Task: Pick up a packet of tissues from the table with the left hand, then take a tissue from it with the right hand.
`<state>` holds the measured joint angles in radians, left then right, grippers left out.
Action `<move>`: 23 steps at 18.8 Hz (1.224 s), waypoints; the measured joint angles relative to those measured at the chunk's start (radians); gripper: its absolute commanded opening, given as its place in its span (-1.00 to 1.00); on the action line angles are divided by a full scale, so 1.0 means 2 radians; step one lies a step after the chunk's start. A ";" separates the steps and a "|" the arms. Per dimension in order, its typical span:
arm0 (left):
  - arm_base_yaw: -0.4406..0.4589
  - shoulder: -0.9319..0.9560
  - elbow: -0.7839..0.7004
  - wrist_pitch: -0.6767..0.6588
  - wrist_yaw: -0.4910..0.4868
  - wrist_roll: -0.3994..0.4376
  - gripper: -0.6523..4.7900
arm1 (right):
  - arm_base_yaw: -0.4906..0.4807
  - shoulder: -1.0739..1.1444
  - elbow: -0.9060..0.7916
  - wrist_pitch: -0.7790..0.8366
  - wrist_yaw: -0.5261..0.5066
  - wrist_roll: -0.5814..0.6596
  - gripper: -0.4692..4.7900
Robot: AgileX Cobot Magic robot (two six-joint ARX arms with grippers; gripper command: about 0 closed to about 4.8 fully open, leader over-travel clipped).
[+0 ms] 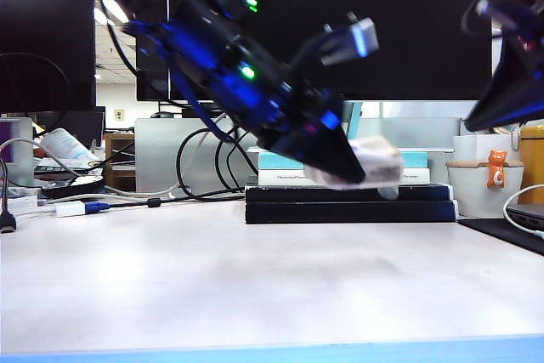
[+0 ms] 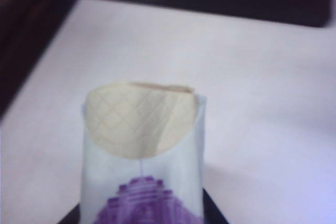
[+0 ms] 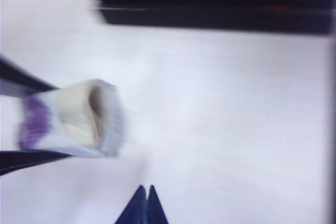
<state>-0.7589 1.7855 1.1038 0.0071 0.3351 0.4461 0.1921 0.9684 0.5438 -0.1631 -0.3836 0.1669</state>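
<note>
My left gripper pinches the white purple-patched plastic tissue packet; its cream tissue end faces my pressed-together right gripper

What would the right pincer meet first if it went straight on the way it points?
Probably the bare table. The shut right pincer aims past the tissue pack, which the left pincer holds off to one side. Blur leaves depth uncertain.

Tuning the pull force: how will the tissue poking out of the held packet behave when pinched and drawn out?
The tissue looks thin and curled, so probably floppy and tearable. The packet, clamped in the left tool, looks soft, so it may flex. The right tool is shut, not yet gripping.
</note>
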 measured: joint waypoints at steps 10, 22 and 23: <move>0.032 -0.036 0.001 -0.054 0.240 0.051 0.09 | -0.149 0.025 0.000 0.062 -0.336 0.120 -0.17; 0.029 -0.036 0.001 -0.033 0.275 0.050 0.09 | -0.076 0.065 0.000 0.091 -0.403 0.193 -0.19; 0.029 -0.036 0.001 -0.033 0.275 0.050 0.09 | -0.075 0.065 0.000 0.091 -0.404 0.193 -0.19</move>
<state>-0.7006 1.7138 1.1049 -0.0589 0.8860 0.5453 0.0422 1.0988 0.5446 0.0189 -1.1908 0.5537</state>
